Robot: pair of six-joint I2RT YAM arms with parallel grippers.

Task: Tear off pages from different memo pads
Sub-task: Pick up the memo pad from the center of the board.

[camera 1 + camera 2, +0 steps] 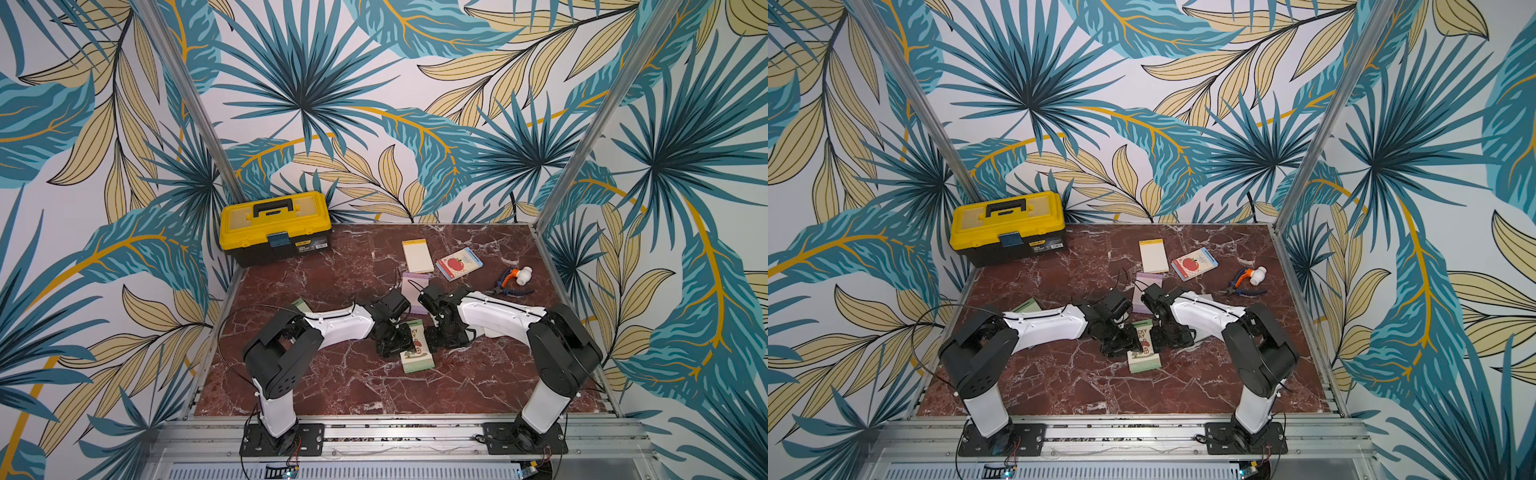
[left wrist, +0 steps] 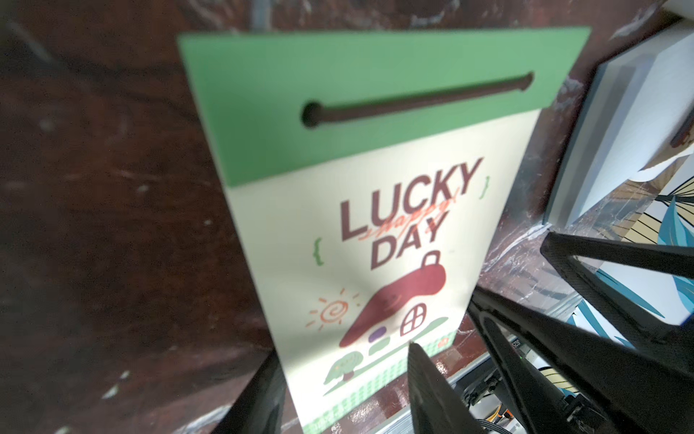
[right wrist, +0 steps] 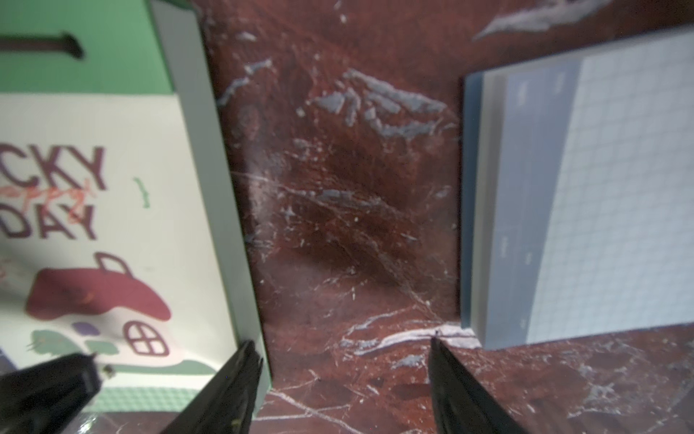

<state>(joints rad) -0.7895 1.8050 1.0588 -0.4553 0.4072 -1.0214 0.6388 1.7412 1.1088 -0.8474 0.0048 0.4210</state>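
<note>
A green-topped "LUCKY DAY" memo pad (image 1: 417,351) (image 1: 1144,353) lies flat on the marble between the two arms, its house-print top page (image 2: 375,244) flat on the block. My left gripper (image 2: 345,375) (image 1: 401,347) is open over the pad's lower end, one fingertip (image 2: 424,372) above the printed face. My right gripper (image 3: 341,349) (image 1: 436,338) is open over bare marble beside the pad, with one finger (image 3: 240,375) against the pad's side edge. A blue grid memo pad (image 3: 582,206) lies on its other side. Cream (image 1: 417,255), apple-print (image 1: 458,264) and lilac (image 1: 411,286) pads lie farther back.
A yellow toolbox (image 1: 276,226) stands at the back left corner. Pliers and a white mallet (image 1: 515,280) lie at the right. A pale green pad (image 1: 300,306) shows partly from under the left arm. Metal frame posts and walls close the table's sides.
</note>
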